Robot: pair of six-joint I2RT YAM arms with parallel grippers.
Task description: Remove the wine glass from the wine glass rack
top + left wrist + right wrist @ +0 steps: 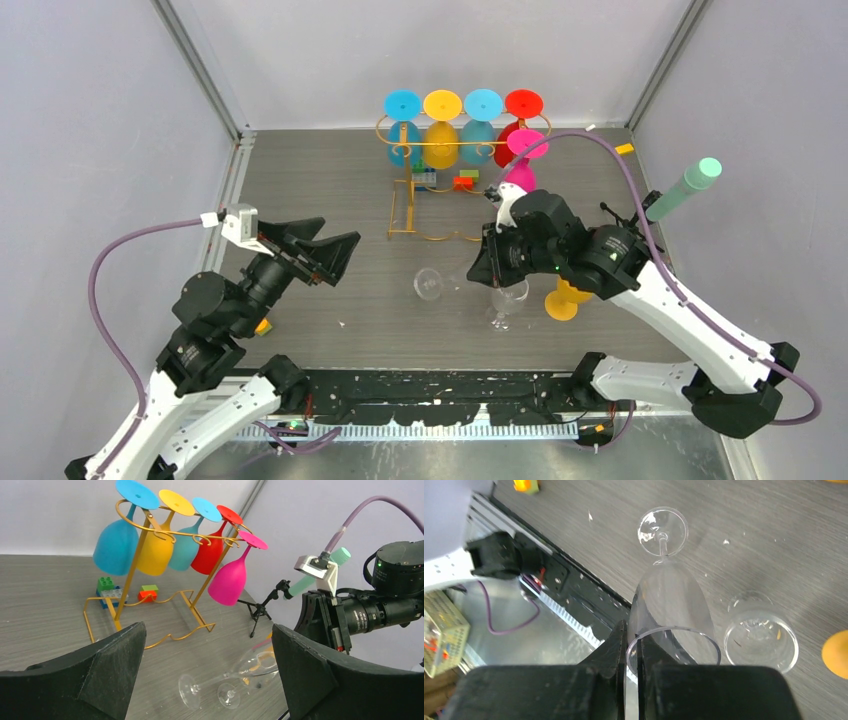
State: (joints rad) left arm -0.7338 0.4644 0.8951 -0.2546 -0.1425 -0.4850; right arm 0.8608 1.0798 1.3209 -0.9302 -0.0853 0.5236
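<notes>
The gold wire wine glass rack (415,215) stands at the back centre, also in the left wrist view (131,570). Blue, yellow, blue, red and pink glasses hang upside down from it; the pink glass (524,160) is at the right end. My right gripper (632,640) is shut on the rim of a clear wine glass (671,600). The glass is tilted almost sideways, with its foot (431,285) low over the table in front of the rack. My left gripper (335,242) is open and empty, left of that glass, its jaws wide apart (208,627).
A second clear glass (508,300) stands upright beside the held one. An orange glass (563,300) stands next to it under the right arm. Toy bricks (463,182) sit inside the rack base. A green-capped cylinder on a small tripod (685,188) stands at the right.
</notes>
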